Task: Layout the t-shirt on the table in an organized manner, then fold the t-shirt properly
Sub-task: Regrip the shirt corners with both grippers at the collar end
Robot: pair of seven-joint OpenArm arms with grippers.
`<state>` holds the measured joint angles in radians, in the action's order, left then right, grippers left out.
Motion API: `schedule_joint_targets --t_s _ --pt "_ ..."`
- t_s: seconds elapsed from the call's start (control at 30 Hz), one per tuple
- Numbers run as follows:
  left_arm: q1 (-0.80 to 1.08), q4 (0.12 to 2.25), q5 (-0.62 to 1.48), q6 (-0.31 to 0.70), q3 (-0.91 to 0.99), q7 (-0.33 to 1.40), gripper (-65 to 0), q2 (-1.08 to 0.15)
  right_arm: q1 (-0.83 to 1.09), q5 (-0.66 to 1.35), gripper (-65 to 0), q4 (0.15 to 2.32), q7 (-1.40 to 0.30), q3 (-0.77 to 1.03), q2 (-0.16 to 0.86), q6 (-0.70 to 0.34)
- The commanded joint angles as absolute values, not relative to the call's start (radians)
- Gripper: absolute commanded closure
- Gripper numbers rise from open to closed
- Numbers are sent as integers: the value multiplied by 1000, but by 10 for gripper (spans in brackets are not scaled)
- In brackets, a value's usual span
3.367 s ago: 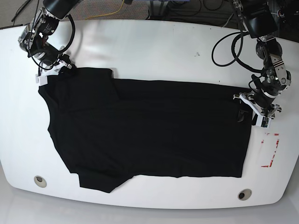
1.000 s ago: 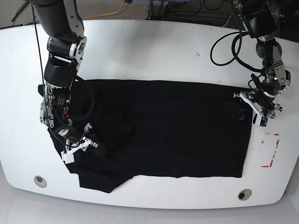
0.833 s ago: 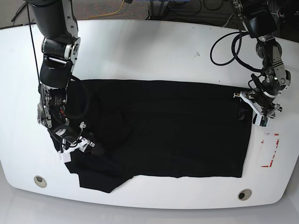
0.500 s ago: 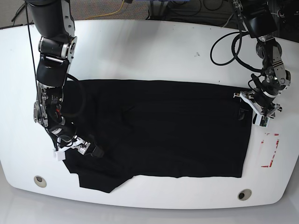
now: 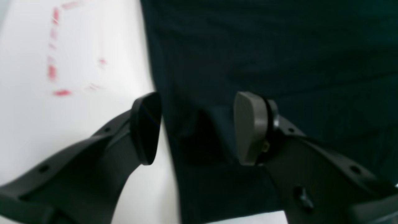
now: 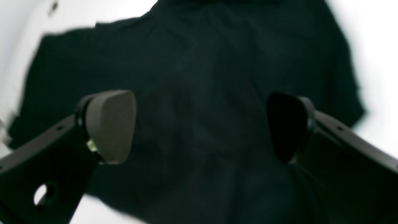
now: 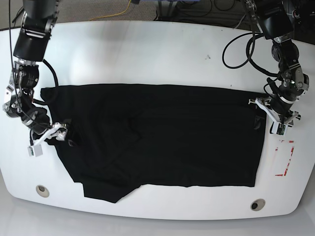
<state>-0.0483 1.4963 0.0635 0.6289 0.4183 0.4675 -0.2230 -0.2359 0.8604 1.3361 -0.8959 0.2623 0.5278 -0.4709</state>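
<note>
A black t-shirt [image 7: 162, 135] lies spread across the middle of the white table [image 7: 147, 49], its lower corner on the base view's left still rumpled. The right gripper [image 7: 48, 139] hangs at the shirt's edge on that side, jaws spread wide and holding nothing. The left gripper [image 7: 276, 116] straddles the opposite hem beside a red outline mark [image 7: 284, 157], jaws parted around a small fold; whether it pinches the cloth is hard to tell.
</note>
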Motion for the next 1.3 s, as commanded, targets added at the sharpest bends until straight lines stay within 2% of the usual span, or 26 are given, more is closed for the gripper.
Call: schedule_joint_targets --t_s 0.0,0.27,0.53,0.97,1.27 --pt "-73 1537 79 624 424 430 -348 -240 -186 874 -636 1394 -878 308 564 -455" --pt "-71 1532 77 624 424 338 -348 -240 -47 723 -636 1422 -828 447 561 -440" --pt "-74 1531 77 622 426 334 -348 -239 25 549 -636 1415 -753 489 545 -518" --pt "-71 1535 77 622 426 334 -348 -239 25 302 -636 1414 -745 599 438 -628" --pt "-70 1537 79 622 426 335 -348 -239 24 262 -635 1368 -697 608 424 -638"
